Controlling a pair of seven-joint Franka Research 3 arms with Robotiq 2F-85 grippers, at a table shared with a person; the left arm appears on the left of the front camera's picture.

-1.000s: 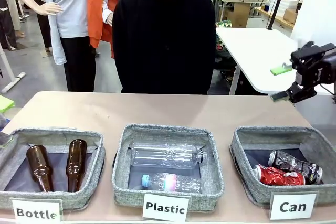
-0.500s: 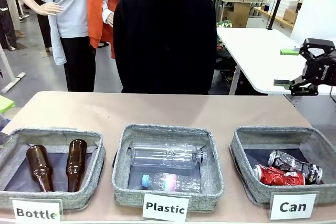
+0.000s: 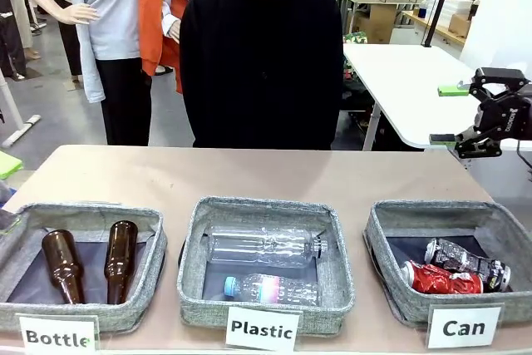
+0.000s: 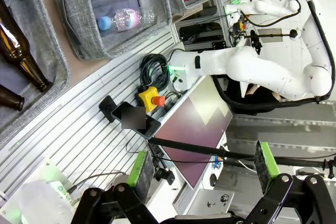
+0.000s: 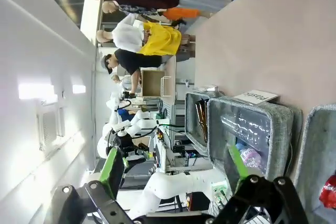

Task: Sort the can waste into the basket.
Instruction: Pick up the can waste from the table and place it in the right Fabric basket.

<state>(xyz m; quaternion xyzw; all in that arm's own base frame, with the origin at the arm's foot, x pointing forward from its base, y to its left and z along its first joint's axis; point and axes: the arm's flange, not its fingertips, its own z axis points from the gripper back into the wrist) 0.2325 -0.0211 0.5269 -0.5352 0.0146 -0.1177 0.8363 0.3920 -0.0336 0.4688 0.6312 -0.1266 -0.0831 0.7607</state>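
Okay, your right gripper (image 3: 455, 113) hangs spread and empty, up above the far edge of the basket (image 3: 391, 230) marked "Can". Below it and toward the robot's side, the red can (image 3: 440, 278) and the black-and-silver can (image 3: 467, 259) lie touching inside that basket. Your left gripper (image 4: 202, 168) is spread too, holding nothing.

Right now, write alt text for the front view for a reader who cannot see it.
Two crushed cans, red can and black-and-silver can, lie in the "Can" basket. The right claw hangs open above the table's far right edge; a person stands opposite.
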